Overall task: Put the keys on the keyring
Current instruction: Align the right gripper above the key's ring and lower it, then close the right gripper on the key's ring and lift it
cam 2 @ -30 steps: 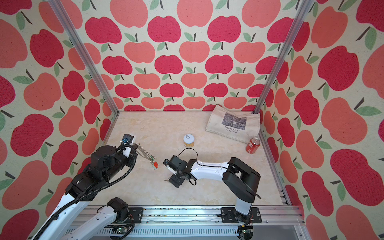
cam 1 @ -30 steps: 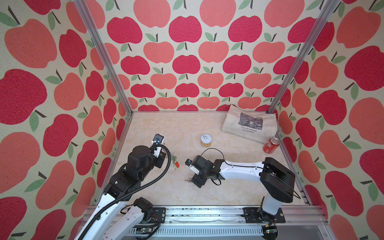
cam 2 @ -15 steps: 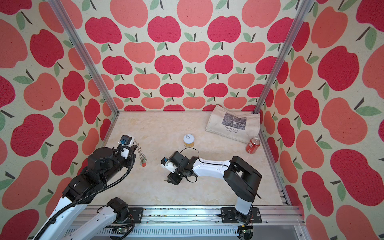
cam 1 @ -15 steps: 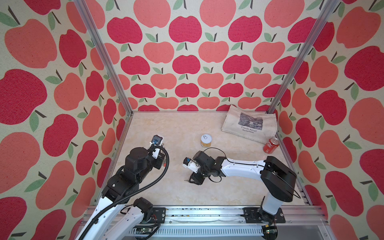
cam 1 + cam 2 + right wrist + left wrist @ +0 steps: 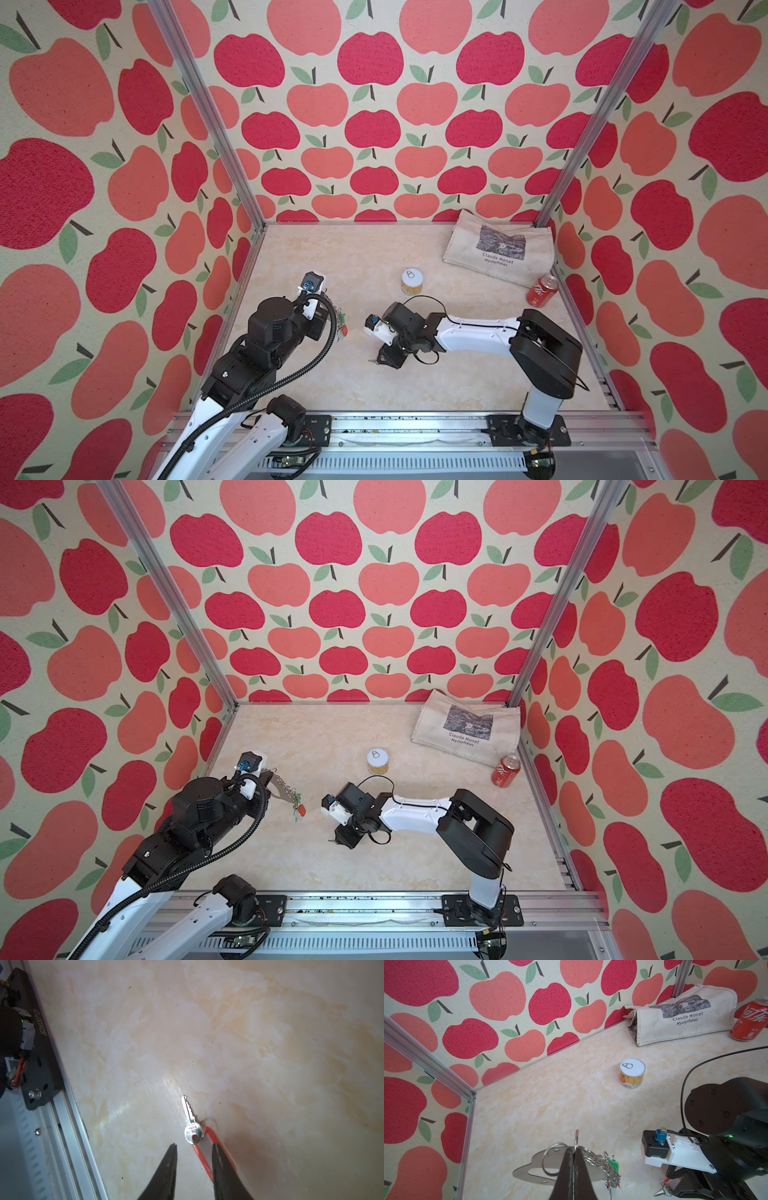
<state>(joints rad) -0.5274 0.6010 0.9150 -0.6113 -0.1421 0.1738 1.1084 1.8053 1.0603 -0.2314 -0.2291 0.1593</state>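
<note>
Cream marbled table (image 5: 332,257) sat inside apple-print walls (image 5: 374,124) in both top views. Reading the table as a clock face, the left gripper (image 5: 269,785) was at 9 o'clock. It held the keyring (image 5: 280,789) off the surface, with hanging keys (image 5: 300,808), one tagged green and one red, dangling from its lower end. The right gripper (image 5: 384,360) pointed down toward 7 o'clock from the centre, with its tips at a loose key (image 5: 372,361) on the table. A tin can (image 5: 412,281) stood just toward 12 o'clock from the centre. A tote bag (image 5: 498,249) lay in the 1 o'clock corner, and a red soda can (image 5: 542,291) stood at 2 o'clock by the wall.

From the left wrist camera, the left gripper's fingers (image 5: 566,1167) were pressed together, clamped on the keyring's flat metal plate. Wire rings bunched beside them, with a green tag (image 5: 612,1164) among the rings. The loose key lay on the table beneath the right arm.

From the right wrist camera, the right gripper's fingers (image 5: 170,1167) stood apart, straddling the loose key's red tag (image 5: 204,1159). One finger overlapped the tag's edge, and the other stood clear of it. The silver key lay flat just beyond the fingertips, its blade pointing away from the gripper.
</note>
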